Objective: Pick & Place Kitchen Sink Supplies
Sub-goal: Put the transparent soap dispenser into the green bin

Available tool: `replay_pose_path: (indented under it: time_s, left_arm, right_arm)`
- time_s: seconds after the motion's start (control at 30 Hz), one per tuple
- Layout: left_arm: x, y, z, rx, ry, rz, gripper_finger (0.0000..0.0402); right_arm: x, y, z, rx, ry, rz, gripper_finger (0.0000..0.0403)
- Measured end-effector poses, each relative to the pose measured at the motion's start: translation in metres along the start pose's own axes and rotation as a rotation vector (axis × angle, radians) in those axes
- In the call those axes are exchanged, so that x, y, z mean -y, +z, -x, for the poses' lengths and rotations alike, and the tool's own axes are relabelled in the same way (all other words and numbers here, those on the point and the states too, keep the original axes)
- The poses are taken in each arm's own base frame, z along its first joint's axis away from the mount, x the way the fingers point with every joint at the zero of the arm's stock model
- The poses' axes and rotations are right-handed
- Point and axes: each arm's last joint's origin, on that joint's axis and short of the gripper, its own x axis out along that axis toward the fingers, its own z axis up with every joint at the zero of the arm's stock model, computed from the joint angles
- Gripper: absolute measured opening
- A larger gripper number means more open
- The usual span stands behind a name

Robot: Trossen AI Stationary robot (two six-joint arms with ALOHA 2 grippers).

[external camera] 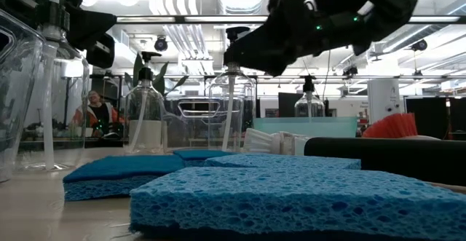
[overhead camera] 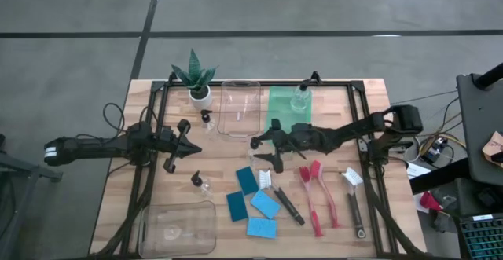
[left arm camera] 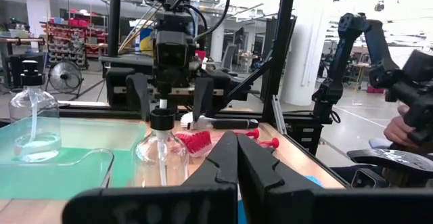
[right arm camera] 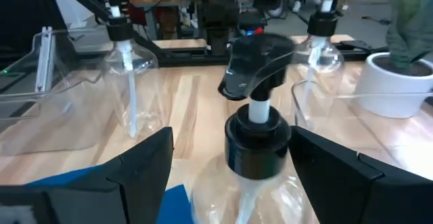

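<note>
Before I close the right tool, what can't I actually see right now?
- Right wrist view: the bottle inside the open right tool is cut off below its neck by the bottom edge; contact unclear.
- High view: the right arm partly covers that bottle.
- Low view: the black brush handle hides the red brush below its bristles.
- Left tool waits, shut.

The counter [overhead camera: 369, 103] is pale blond wood with a visible grain. On it lie blue sponges: two dark teal ones [overhead camera: 246, 180] and two lighter sky-blue ones [overhead camera: 266, 204]. Two dish brushes [overhead camera: 309, 199] are red; a third brush [overhead camera: 352, 201] looks black with a white head, though it is small in the high view. The bottle [right arm camera: 254, 176] is clear with a black pump top. One bin [overhead camera: 287, 109] is translucent green, another [overhead camera: 240, 108] clear. The plant [overhead camera: 194, 75] has green leaves in a white pot.
</note>
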Motion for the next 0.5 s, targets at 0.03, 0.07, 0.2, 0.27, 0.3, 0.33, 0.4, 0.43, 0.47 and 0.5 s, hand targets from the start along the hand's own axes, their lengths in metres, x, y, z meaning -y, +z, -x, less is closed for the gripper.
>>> replay_pose_path:
  time_s: [0.03,0.07,0.2,0.27,0.3,0.33,0.4,0.43,0.47,0.5]
  left_arm:
    - [0.0,0.0,0.0,0.0,0.0,0.0,0.0]
    - [0.0,0.0,0.0,0.0,0.0,0.0,0.0]
    - [0.0,0.0,0.0,0.0,0.0,0.0,0.0]
    - [0.0,0.0,0.0,0.0,0.0,0.0,0.0]
    - [0.0,0.0,0.0,0.0,0.0,0.0,0.0]
    - [0.0,0.0,0.0,0.0,0.0,0.0,0.0]
    - [0.0,0.0,0.0,0.0,0.0,0.0,0.0]
    - [0.0,0.0,0.0,0.0,0.0,0.0,0.0]
    - [0.0,0.0,0.0,0.0,0.0,0.0,0.0]
    - [0.0,0.0,0.0,0.0,0.0,0.0,0.0]
  right_arm:
    - [0.0,-0.001,-0.003,-0.006,0.0,0.0,0.0288]
    - [0.0,-0.002,-0.006,-0.009,-0.001,0.0,0.0288]
    - [0.0,-0.002,-0.014,-0.014,0.0,0.0,0.0282]
    - [0.001,-0.002,-0.014,-0.012,-0.005,0.0,0.0275]
    - [0.001,-0.001,-0.014,-0.009,-0.009,0.0,0.0271]
    - [0.001,-0.001,-0.014,-0.008,-0.01,0.0,0.0266]
    - [0.001,0.001,-0.013,-0.004,-0.01,-0.001,0.0254]
    - [0.0,0.002,-0.013,0.001,-0.009,-0.001,0.0247]
    - [0.0,0.003,-0.012,0.005,-0.009,-0.001,0.0238]
    - [0.0,0.004,-0.012,0.007,-0.009,-0.001,0.023]
